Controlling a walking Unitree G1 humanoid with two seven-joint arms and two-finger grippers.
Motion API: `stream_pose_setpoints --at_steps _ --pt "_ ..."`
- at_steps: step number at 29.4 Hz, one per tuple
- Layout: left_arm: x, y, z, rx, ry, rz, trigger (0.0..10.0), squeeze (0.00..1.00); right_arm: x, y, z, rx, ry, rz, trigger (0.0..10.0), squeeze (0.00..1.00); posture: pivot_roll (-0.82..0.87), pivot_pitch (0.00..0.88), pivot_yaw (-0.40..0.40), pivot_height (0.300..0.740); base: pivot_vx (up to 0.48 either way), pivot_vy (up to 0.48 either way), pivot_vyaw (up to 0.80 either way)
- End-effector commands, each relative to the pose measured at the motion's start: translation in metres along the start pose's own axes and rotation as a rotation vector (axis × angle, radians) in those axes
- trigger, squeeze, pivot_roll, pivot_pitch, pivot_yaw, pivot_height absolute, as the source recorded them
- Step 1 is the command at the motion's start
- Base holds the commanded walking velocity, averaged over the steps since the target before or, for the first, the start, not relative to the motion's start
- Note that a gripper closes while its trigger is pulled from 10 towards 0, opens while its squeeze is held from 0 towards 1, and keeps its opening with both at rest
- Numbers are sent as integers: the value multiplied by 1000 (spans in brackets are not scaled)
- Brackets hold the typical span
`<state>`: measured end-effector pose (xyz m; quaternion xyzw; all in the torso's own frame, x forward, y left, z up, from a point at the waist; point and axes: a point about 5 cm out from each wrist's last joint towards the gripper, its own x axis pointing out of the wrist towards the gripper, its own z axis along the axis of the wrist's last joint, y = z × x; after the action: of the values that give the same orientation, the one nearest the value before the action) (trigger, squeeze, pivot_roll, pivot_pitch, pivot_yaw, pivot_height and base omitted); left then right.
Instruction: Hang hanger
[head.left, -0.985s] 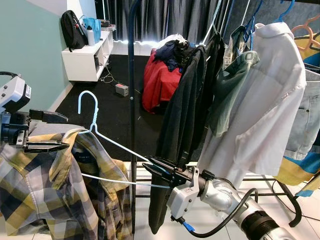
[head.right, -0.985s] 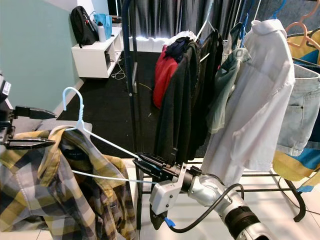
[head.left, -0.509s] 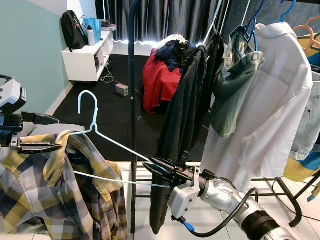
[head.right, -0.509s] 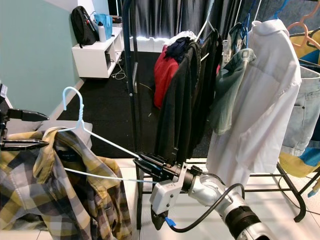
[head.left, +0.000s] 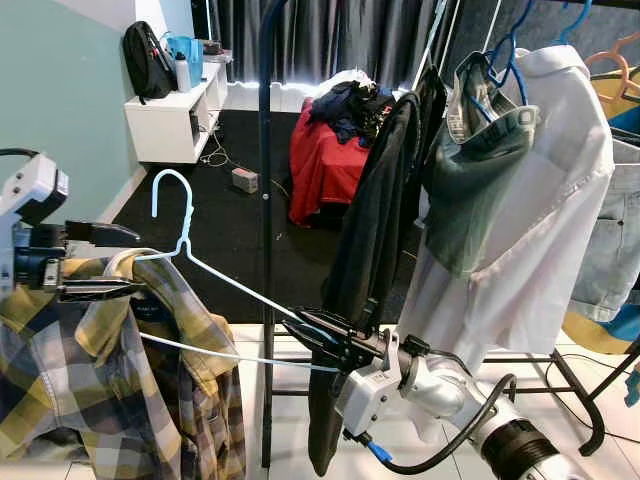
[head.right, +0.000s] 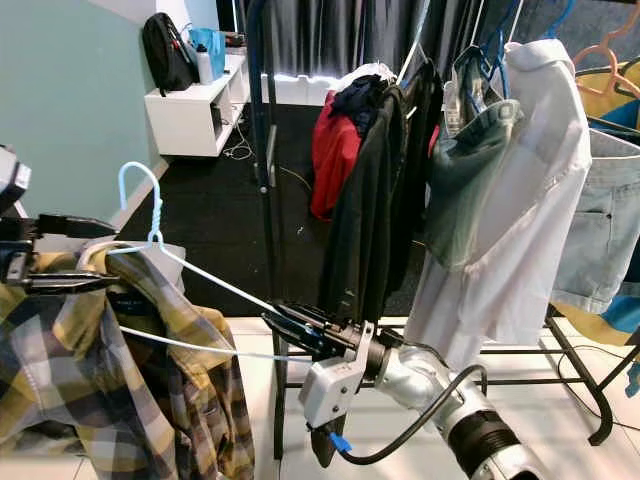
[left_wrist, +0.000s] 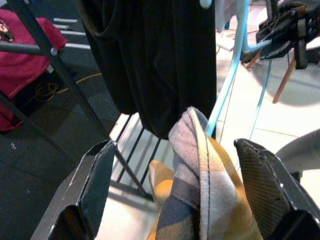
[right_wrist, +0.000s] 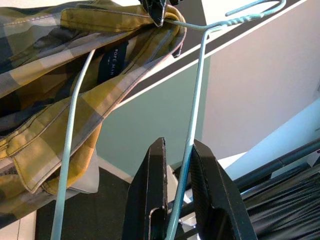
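A light blue wire hanger (head.left: 176, 203) carries a yellow plaid shirt (head.left: 95, 370) at the lower left, its hook standing upright. My right gripper (head.left: 296, 328) is shut on the hanger's right end, and the wire runs between its fingers (right_wrist: 156, 185) in the right wrist view. My left gripper (head.left: 137, 264) is open at the shirt's collar (left_wrist: 202, 165). One finger lies on each side of the collar without pinching it. The dark rack pole (head.left: 264, 200) stands just behind the hanger.
On the rack to the right hang a black jacket (head.left: 370, 230), green shorts (head.left: 480, 170) and a white shirt (head.left: 545, 220). A red clothes pile (head.left: 318, 150) lies on the dark floor behind. A white shelf (head.left: 170, 115) with a backpack (head.left: 145, 60) stands far left.
The hanger and plaid shirt have risen slightly, and the left gripper has shifted a little at the collar. The right gripper keeps its hold. The hanging clothes have swayed.
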<state>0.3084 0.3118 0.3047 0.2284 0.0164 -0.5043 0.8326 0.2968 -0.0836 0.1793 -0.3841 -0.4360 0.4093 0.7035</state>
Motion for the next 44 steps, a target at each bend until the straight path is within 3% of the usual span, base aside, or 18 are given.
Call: stream_pose_setpoints --at_steps 1,19,20,21,22,36,37,40,41,42,43,44 --pt "3 0 7 14 -35 -32 10000 0 6 -15 9 -17 -79 -95 10000 0 79 97 -17 740 0 0 0" --pt "6 -1 11 -5 -7 -58 10000 0 6 -15 9 -18 -74 -100 10000 0 83 85 -9 740 0 0 0" --pt "8 -2 12 -14 -10 -60 2863 0 6 -15 9 -19 -72 -101 10000 0 83 85 -9 740 0 0 0" --pt "8 -2 12 -14 -10 -60 2863 0 6 -15 9 -19 -72 -101 10000 0 83 85 -9 740 0 0 0" --pt "9 -2 12 -22 -14 -63 0 0 6 -15 9 -19 -71 -102 10000 0 83 83 -7 740 0 0 0" --pt "22 -4 26 -2 -79 -82 0 0 8 -14 8 -21 -62 -96 10000 0 87 94 -9 740 0 0 0" --pt "32 -8 35 19 -98 -108 902 0 10 -12 7 -26 -51 -79 10000 0 85 98 -9 740 0 0 0" --pt "36 -10 38 28 -100 -120 902 0 11 -12 6 -28 -46 -73 10000 0 83 100 -7 740 0 0 0" --pt "39 -12 40 33 -100 -128 1647 0 12 -11 6 -29 -43 -69 10000 0 83 100 -7 740 0 0 0" --pt "39 -12 40 33 -100 -128 1647 0 12 -11 6 -29 -43 -69 10000 0 83 100 -7 740 0 0 0" --pt "42 -15 42 36 -105 -140 2941 0 13 -11 6 -29 -41 -64 10000 0 83 100 -6 740 0 0 0" --pt "45 -17 44 41 -110 -151 3255 0 15 -10 6 -27 -40 -58 10000 0 82 101 -6 740 0 0 0"
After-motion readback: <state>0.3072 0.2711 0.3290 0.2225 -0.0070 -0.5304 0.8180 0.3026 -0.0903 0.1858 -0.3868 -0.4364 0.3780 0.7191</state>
